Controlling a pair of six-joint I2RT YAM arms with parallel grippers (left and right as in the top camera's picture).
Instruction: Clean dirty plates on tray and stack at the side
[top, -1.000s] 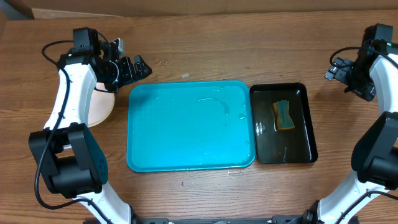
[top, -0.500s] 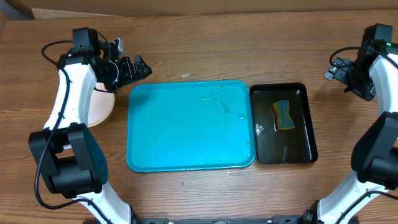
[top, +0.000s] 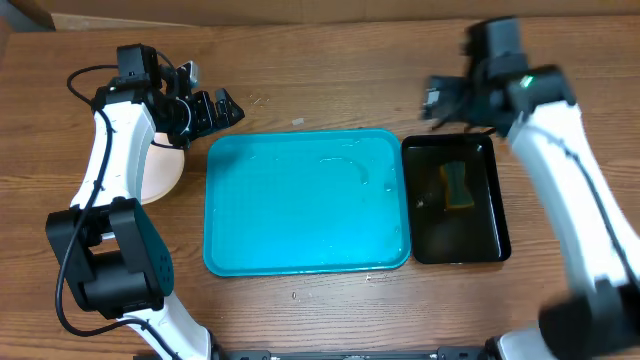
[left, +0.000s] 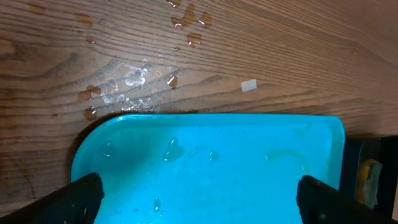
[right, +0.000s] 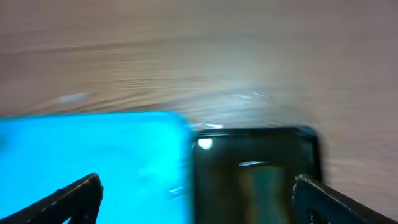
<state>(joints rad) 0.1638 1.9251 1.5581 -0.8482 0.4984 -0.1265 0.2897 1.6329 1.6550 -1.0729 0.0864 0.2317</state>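
The turquoise tray (top: 306, 203) lies in the middle of the table, wet and with no plate on it. It also shows in the left wrist view (left: 211, 168) and the right wrist view (right: 93, 162). A stack of plates (top: 160, 172) sits on the table left of the tray, partly hidden under my left arm. My left gripper (top: 222, 108) is open and empty above the table, just behind the tray's far left corner. My right gripper (top: 440, 100) is open and empty, blurred, above the far edge of the black tray (top: 455, 200).
The black tray holds water and a yellow-and-green sponge (top: 457, 186). Water drops lie on the wood behind the turquoise tray (left: 134, 78). A small white scrap (left: 249, 86) lies there too. A cardboard edge runs along the table's back.
My right arm has swung fast from the far right edge to above the black tray's far edge. The left arm has not moved.
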